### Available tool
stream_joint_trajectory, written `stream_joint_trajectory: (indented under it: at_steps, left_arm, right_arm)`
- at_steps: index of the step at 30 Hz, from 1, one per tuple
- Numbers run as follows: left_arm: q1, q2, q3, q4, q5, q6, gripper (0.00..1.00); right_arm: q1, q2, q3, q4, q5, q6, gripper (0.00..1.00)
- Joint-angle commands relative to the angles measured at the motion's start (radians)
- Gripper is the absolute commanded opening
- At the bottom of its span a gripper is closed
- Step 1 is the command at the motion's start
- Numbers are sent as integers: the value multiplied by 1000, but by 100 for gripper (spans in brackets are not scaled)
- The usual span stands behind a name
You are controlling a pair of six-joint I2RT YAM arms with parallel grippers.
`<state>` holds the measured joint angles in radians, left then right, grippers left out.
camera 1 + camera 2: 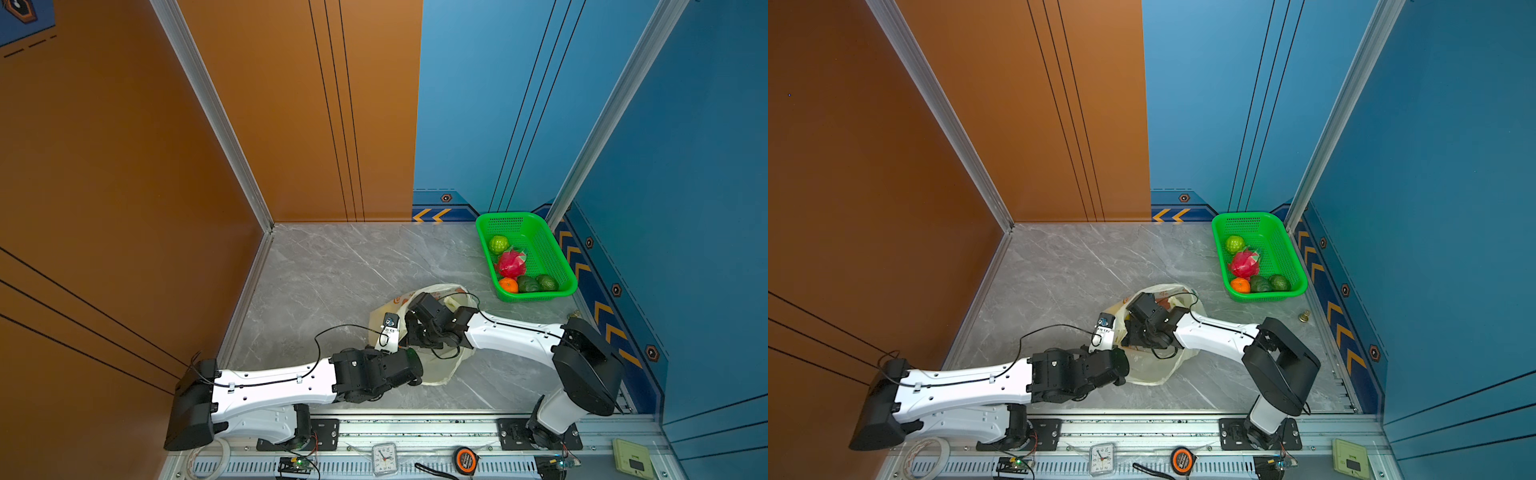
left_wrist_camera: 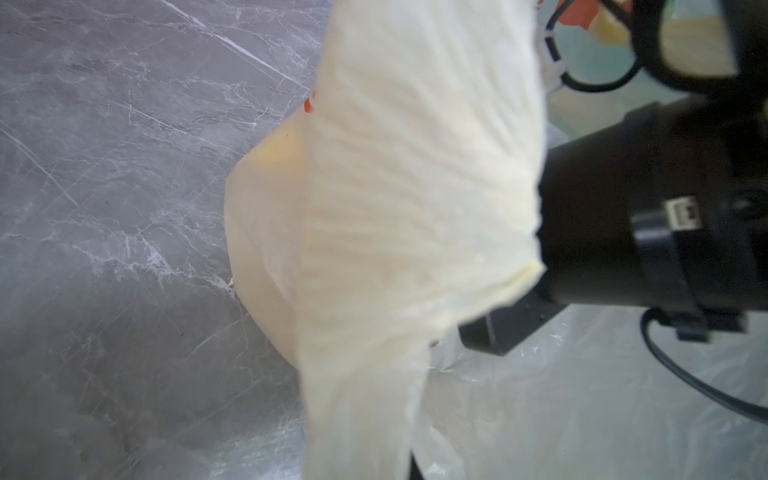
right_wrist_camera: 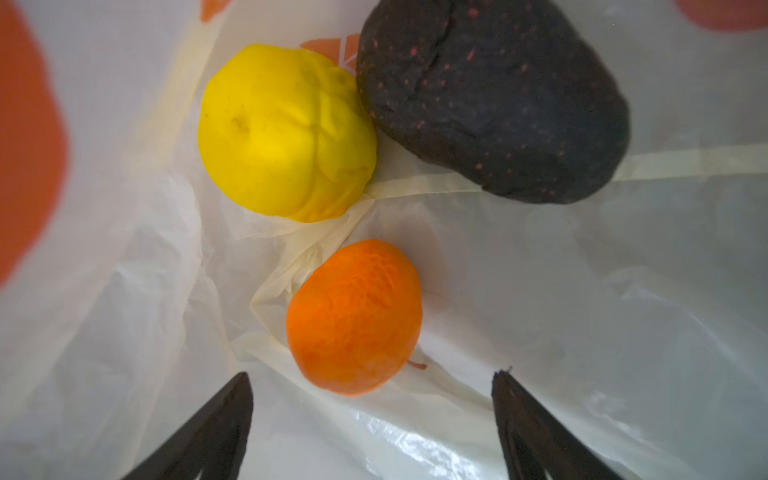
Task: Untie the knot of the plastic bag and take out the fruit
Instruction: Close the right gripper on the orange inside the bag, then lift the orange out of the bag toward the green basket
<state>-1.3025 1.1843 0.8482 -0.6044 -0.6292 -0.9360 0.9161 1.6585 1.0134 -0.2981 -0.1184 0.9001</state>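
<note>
Right gripper [image 3: 372, 374] jaws apart inside plastic bag [image 3: 582, 291], orange [image 3: 355, 318] just ahead of its tips; yellow fruit [image 3: 286, 133] and dark avocado [image 3: 494, 99] lie beyond. Left gripper [image 1: 390, 328] clamped on bag's rim.

Bright, even light, faint shadows; top views sharp, plastic bag [image 2: 415, 208] blurred in left wrist view.

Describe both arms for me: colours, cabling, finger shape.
Both the left arm and right arm have glossy white link shells with black joint housings. A thin black cable loops along each. In the right wrist view, the fingers are dark, tapering to points.
</note>
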Motion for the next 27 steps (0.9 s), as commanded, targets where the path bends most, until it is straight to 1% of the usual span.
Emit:
stream_joint_trajectory:
  at_steps: [1, 5, 7, 10, 13, 16, 19, 23, 27]
  left_arm:
    - [11, 1, 10, -35, -15, 4, 0]
    - [11, -5, 2, -34, -14, 2, 0]
    - [12, -6, 2, -35, -12, 4, 0]
    - [13, -10, 0, -34, -12, 7, 0]
    - [17, -18, -2, -35, -14, 8, 0]
    - [17, -27, -5, -34, -15, 12, 0]
    - [20, -34, -8, -35, -19, 14, 0]
    - [28, -34, -3, -35, -27, 20, 0]
    - [41, -26, 6, -34, -41, 22, 0]
  right_arm:
    - [10, 34, 37, 45, 31, 37, 87]
    - [7, 79, 58, 76, 26, 46, 84]
    - [9, 112, 70, 93, 16, 51, 81]
    - [8, 151, 78, 109, 12, 64, 72]
    - [7, 155, 76, 116, 24, 71, 63]
    - [2, 136, 65, 114, 31, 74, 56]
    - [-3, 101, 57, 94, 27, 77, 52]
    - [-13, 32, 51, 31, 29, 65, 49]
    - [-16, -45, 58, -67, 37, 36, 48]
